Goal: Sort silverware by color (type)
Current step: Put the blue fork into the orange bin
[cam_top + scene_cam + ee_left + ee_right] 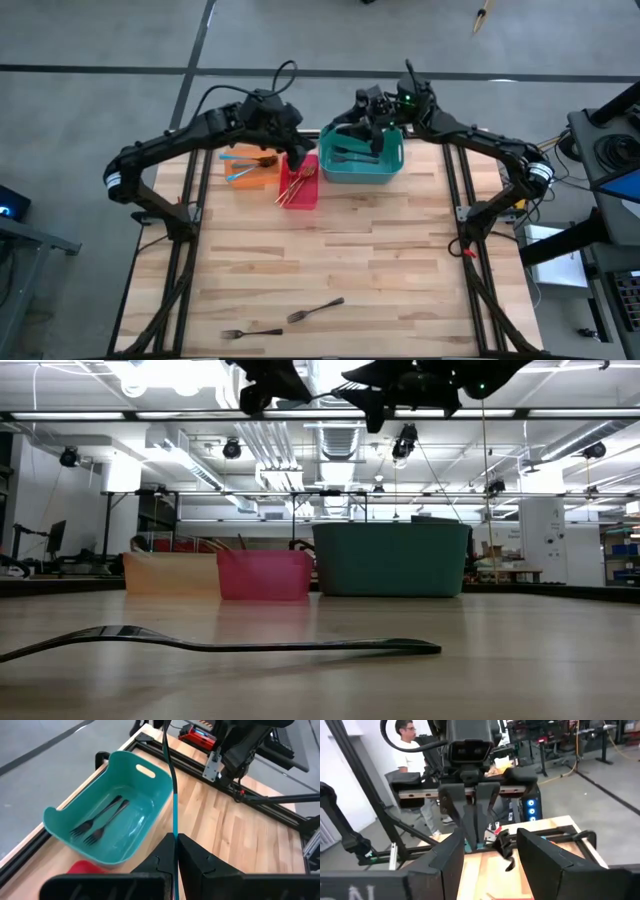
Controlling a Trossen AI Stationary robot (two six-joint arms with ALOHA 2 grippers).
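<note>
From above, the left gripper (297, 152) hangs over the red bin (300, 183), the right gripper (372, 128) over the teal bin (362, 165); two dark forks (285, 321) lie at the table's near edge. Low view: one dark fork (220, 643) lies close to the camera. Left wrist: fingers (200, 862) pinch a blue-handled fork (175, 812); two dark forks (98, 823) lie in the teal bin. Right wrist: jaws partly open, empty.

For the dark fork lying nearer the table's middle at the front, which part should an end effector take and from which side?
Take the dark fork around the middle of its slim handle, coming straight down from above. It lies flat on the table, angled, with bare wood around it and the other fork lying apart. Fingers should straddle the handle across its narrow width; the tined end looks a poorer hold.
</note>
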